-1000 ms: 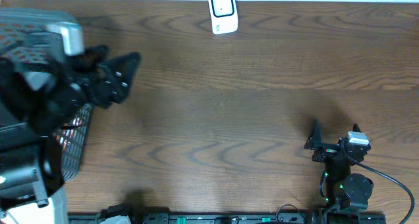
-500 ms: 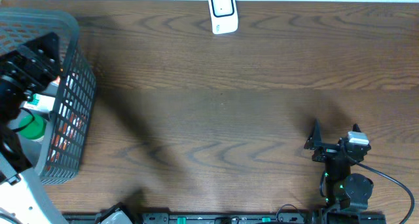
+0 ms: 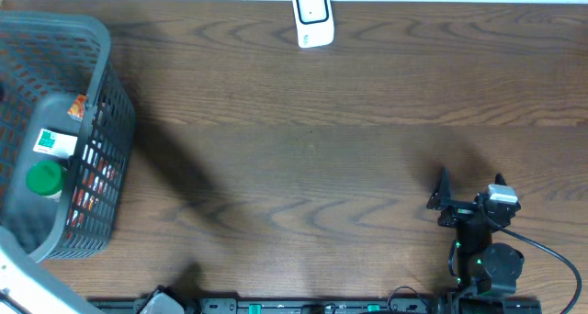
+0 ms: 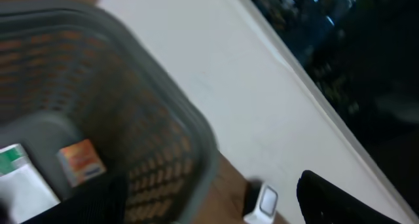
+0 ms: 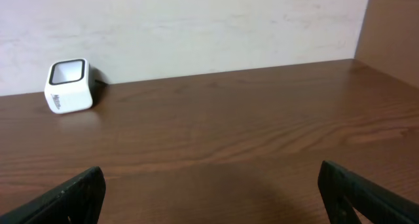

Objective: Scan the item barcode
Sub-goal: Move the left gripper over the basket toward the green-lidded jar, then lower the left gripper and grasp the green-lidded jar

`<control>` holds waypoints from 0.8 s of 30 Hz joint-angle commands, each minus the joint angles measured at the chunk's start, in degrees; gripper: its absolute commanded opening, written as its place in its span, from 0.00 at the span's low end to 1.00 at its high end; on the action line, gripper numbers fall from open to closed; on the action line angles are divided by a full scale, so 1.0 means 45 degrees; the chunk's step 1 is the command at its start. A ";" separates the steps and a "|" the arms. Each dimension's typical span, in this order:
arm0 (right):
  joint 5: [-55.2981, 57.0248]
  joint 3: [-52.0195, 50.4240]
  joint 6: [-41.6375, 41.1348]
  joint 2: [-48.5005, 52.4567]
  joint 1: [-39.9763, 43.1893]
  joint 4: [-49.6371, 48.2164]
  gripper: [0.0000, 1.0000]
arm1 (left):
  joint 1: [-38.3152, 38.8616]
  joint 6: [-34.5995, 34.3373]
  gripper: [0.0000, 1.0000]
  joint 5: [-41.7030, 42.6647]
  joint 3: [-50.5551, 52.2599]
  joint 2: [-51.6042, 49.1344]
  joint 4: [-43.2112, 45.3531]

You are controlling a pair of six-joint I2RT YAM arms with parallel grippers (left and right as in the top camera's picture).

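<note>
The white barcode scanner (image 3: pixel 312 16) stands at the table's far edge, also in the right wrist view (image 5: pixel 67 86) and blurred in the left wrist view (image 4: pixel 265 203). The items lie in the grey basket (image 3: pixel 108 66) at the left: a green-capped bottle (image 3: pixel 43 178), a white and green box, and an orange pack (image 3: pixel 78 106). In the blurred left wrist view the orange pack (image 4: pixel 82 162) shows inside the basket (image 4: pixel 190 126). My left gripper (image 4: pixel 209 207) is open and empty, and it is outside the overhead view. My right gripper (image 3: pixel 469 185) rests open and empty at the front right, its dark fingertips (image 5: pixel 72 198) wide apart.
Red packaging (image 3: pixel 92 190) shows through the basket's mesh wall. A white wall (image 5: pixel 196 27) rises behind the table's far edge. Cables and arm bases (image 3: pixel 487 268) line the front edge.
My left arm, which hung over the basket a second ago, has swung off to the left and out of the overhead view, uncovering the basket's contents. The right arm has not moved.
</note>
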State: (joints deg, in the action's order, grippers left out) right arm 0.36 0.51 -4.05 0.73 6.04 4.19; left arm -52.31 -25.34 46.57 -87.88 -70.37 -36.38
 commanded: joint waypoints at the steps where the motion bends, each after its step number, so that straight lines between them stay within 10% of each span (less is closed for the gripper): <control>1: -0.0053 -0.0049 0.0112 -0.0078 0.0068 0.0019 0.99 | -0.0840 -0.0792 0.83 0.0136 -0.0219 -0.0437 0.0160; 9: -0.0053 -0.0049 0.0112 -0.0078 0.0068 0.0019 0.99 | -0.1336 -0.1409 0.83 -0.0413 -0.0214 -0.1880 -0.0024; 24: -0.0053 -0.0049 0.0112 -0.0078 0.0068 0.0019 0.99 | 0.0393 -0.2030 0.83 -0.7232 -0.0214 -0.3793 -0.3633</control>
State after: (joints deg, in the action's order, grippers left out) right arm 0.38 0.51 -4.05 0.73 6.04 4.16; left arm -53.60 -34.35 24.23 -87.90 -86.67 -52.34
